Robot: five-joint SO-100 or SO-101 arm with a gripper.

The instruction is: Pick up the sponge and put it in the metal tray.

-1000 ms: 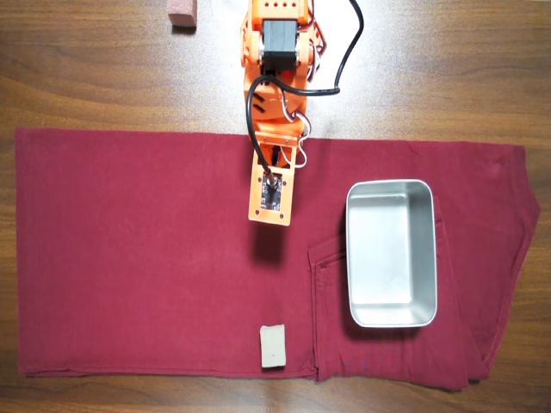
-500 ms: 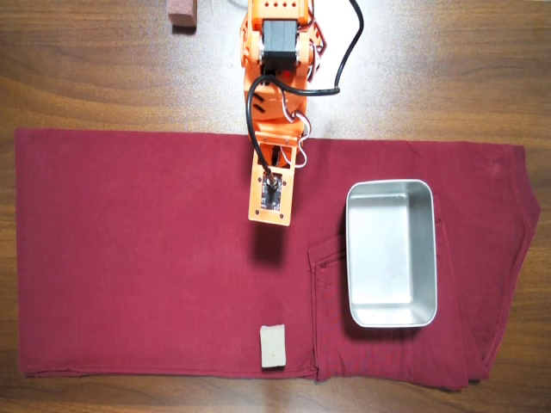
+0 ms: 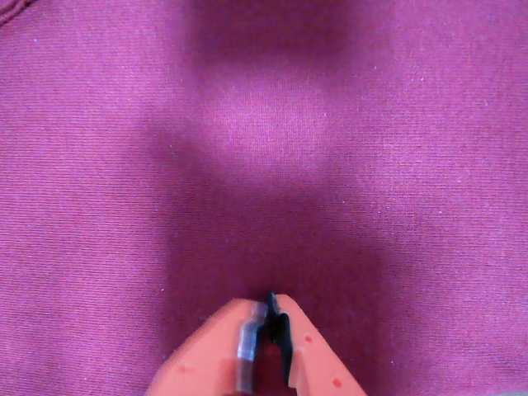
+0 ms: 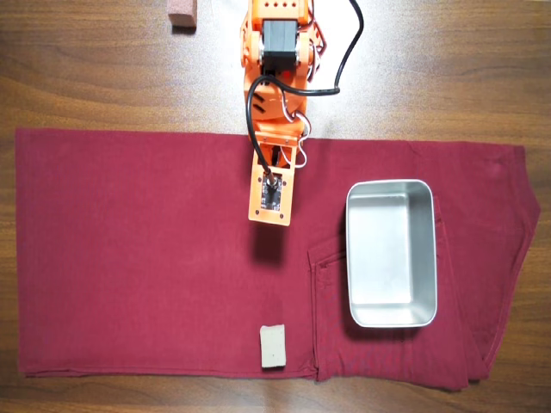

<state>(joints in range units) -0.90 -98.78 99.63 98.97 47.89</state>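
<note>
The sponge (image 4: 273,346) is a small pale beige block lying on the red cloth near its front edge in the overhead view. The metal tray (image 4: 392,258) is a shiny, empty steel pan on the cloth to the right of the sponge and further back. In the wrist view my gripper (image 3: 271,307) enters from the bottom edge, its orange jaws closed tip to tip with nothing between them, over bare cloth. In the overhead view the arm's wrist (image 4: 271,194) hangs over the cloth's back middle, well behind the sponge and left of the tray; the fingertips are hidden beneath it.
A dark red T-shirt is spread over the wooden table (image 4: 86,69). A pinkish-brown block (image 4: 182,13) lies at the back edge, left of the arm's base (image 4: 277,43). A black cable (image 4: 344,52) loops beside the base.
</note>
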